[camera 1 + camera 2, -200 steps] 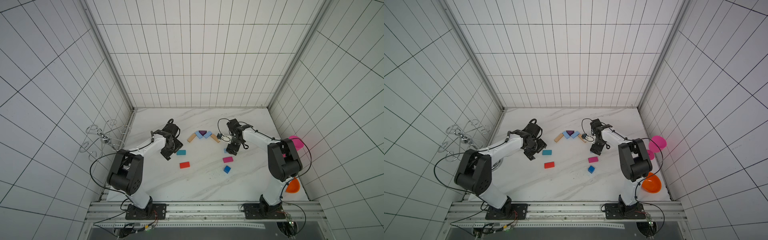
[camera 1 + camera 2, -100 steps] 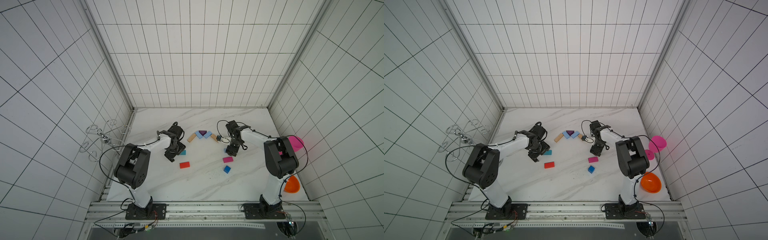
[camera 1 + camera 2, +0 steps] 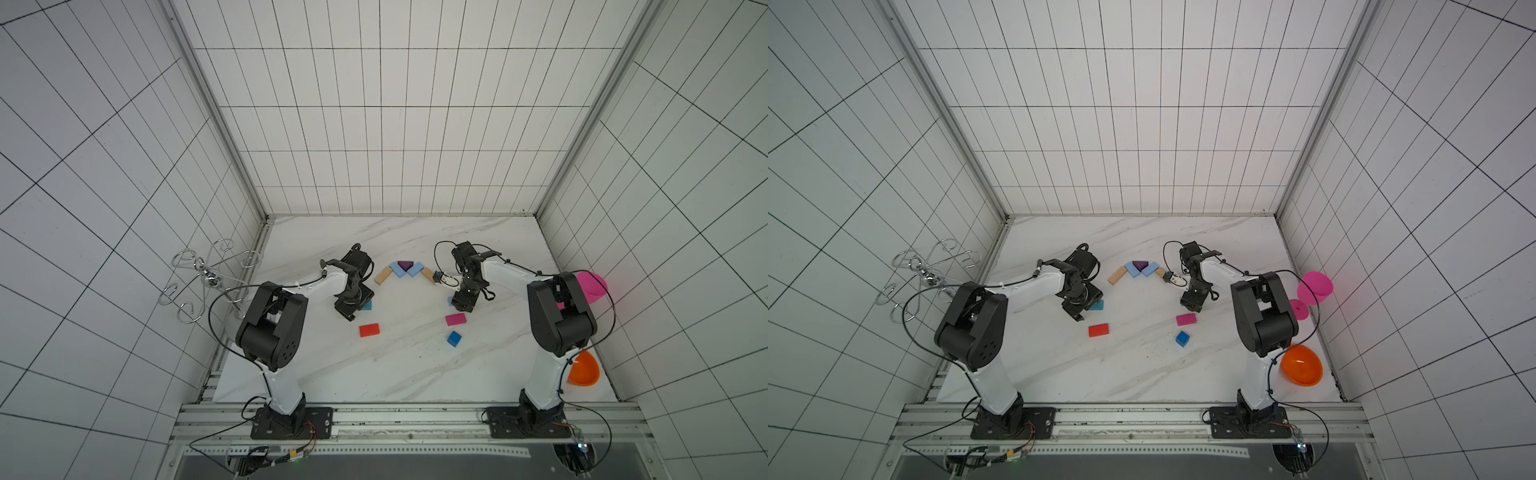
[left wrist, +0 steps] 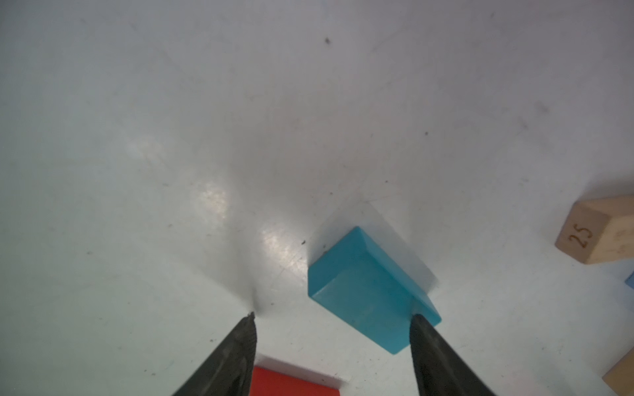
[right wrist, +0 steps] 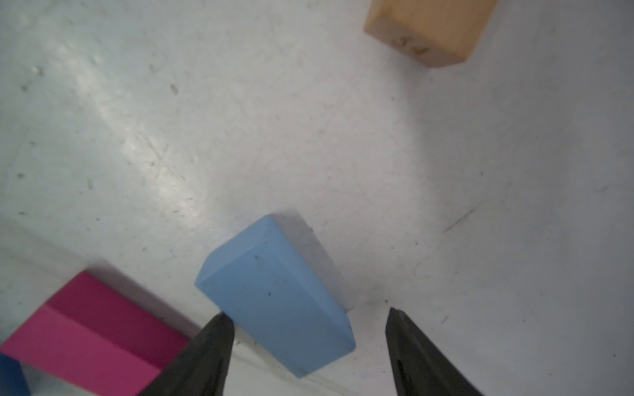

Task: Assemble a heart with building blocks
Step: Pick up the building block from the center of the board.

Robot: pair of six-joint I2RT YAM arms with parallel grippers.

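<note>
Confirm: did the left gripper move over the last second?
Yes. In a top view the left gripper has slid toward the teal block and now covers part of it, ending nearer the red block, which stayed put.

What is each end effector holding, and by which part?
Nothing is held. The left end effector stands open at the teal block, the right end effector at the light blue block.
</note>
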